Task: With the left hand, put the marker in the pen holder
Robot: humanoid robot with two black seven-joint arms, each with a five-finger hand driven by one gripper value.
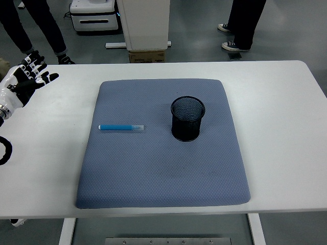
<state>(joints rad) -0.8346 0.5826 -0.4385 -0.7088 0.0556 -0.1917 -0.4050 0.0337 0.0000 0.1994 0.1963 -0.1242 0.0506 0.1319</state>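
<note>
No writing is readable on anything; the blue marker [121, 127] lies flat on the grey mat [163, 168], left of the black mesh pen holder [187, 119], well apart from the empty, spread-fingered left hand [24, 81] at the table's far-left edge

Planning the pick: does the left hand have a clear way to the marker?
Probably yes. The left hand is open at the table's far left; the marker lies alone on the mat, nothing between.
</note>
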